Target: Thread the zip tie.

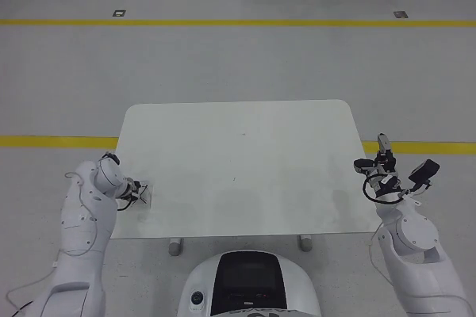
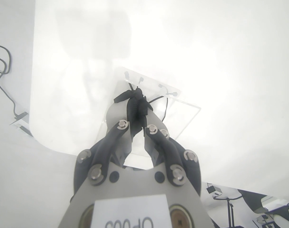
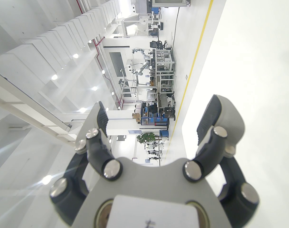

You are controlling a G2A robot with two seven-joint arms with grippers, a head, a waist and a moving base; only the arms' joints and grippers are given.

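Since its tape-wrapped fingertips [image 2: 144,106] are pressed together with no gap showing, the left gripper [image 2: 136,99] looks clamped on the zip tie [image 2: 165,110]. The tie's thin black strand comes out from between the tips and bends away over the clear plate [image 2: 186,117]. Exactly where along the strand the pinch sits is hidden by the tape. The tie should handle as a very light, narrow strip of smooth plastic, springy rather than limp. It is likely to slide or twist in a loose pinch and to whip aside if held far from its end. The best hold is probably close behind the free tip, leaving only a short, stiff stub to aim at a hole. The plate under the gripper is a transparent sheet lying flat on the bench [image 1: 238,158], close to the bench's left edge and near corner. It has a row of small holes [image 2: 141,79] along one side with dark bits in them. It looks light enough to skate on the white surface if pushed, and its edges are hard to make out. Well apart from all this, the right gripper [image 3: 156,112] hangs off the opposite edge of the bench, spread wide and holding nothing.
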